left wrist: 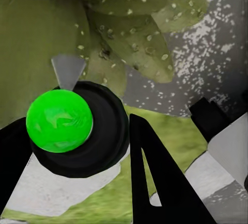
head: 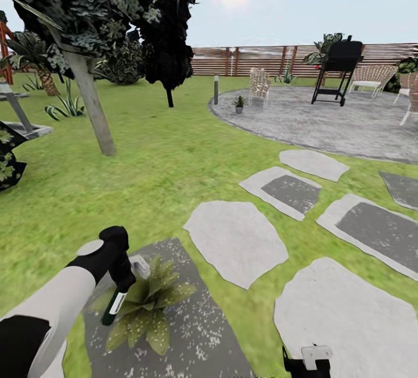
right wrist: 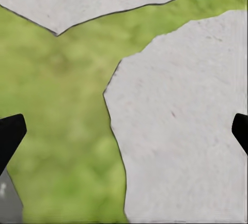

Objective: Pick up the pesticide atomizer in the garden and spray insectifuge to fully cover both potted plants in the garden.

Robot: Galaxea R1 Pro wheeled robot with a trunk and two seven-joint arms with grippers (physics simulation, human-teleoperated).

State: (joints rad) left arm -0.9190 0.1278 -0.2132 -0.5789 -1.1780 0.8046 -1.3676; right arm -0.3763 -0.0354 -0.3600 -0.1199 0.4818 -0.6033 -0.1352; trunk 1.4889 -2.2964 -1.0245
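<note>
Left gripper (left wrist: 85,146) clamped around pesticide atomizer (left wrist: 77,131), bright green round end facing camera. Just beyond, potted plant (left wrist: 129,38), broad leaves flecked white. White specks also on grey stepping stone (left wrist: 206,74); lawn (left wrist: 175,131) alongside.

Slim dark green spray bottle (head: 114,303) with white label strip, tilted nozzle-up, touching near speckled green-leaved potted rosette (head: 148,308) on dark stone; second small potted plant (head: 238,104) at patio edge.

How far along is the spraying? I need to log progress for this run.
Done: the left gripper holds the pesticide atomizer. In hand: it points at the near potted plant, whose leaves and stone carry white specks. Left: finishing this plant if needed, then the far potted plant at the patio edge. The right gripper hangs open.
</note>
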